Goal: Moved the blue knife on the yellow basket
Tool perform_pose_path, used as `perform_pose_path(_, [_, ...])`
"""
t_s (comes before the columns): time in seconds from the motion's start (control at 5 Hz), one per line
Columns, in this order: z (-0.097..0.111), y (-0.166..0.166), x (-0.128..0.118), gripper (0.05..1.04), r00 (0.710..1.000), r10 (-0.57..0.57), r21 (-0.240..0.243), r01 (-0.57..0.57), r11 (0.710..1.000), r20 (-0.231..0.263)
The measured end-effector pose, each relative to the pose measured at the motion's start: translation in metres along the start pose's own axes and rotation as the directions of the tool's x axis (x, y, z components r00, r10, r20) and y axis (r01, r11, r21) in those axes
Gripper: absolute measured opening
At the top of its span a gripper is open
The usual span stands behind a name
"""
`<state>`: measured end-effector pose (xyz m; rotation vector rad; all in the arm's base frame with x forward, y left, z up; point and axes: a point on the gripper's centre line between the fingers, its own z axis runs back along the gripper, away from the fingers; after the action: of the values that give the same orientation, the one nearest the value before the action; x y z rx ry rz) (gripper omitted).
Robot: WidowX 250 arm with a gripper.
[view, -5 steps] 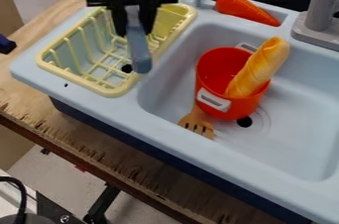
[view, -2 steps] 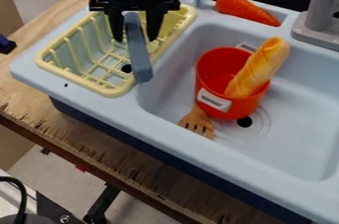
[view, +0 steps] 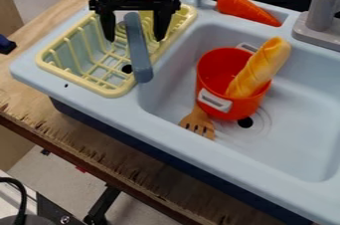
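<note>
My gripper [view: 134,35] hangs over the upper part of the yellow basket [view: 106,92], open, with a finger on either side of the blue knife and a gap between each finger and it. The blue knife [view: 138,52] lies lengthwise on the basket's right side, its rounded lower end at the basket's right rim beside the sink basin. The basket sits at the left of the light blue sink unit.
In the sink basin [view: 286,134] stands a red pot [view: 215,77] holding a bread loaf [view: 262,64], with a wooden fork [view: 198,123] beside it. A carrot [view: 245,8] lies on the back ledge, near the grey faucet [view: 323,10].
The gripper was around the knife's upper part; its fingers have since spread apart and let it go. The knife has shifted slightly downward and now lies still on the basket.
</note>
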<state>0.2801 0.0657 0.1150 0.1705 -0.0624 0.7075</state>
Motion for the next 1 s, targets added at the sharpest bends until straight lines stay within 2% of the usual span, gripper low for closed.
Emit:
perform_pose_path(0.2, [0.005, 0.001, 0.0, 0.999, 1.0, -0.024, -0.006, 0.024, 1.0, 0.008])
perform_pose_path(0.6, [0.043, -0.008, -0.008, 0.999, 0.98, -0.164, -0.091, 0.174, 0.98, 0.11])
perform_pose_path(0.8, [0.055, -0.023, -0.026, 0.999, 0.931, -0.346, -0.149, 0.36, 0.921, 0.115])
perform_pose_path(1.0, [0.064, -0.041, -0.041, 0.999, 0.82, -0.556, -0.191, 0.573, 0.797, 0.14])
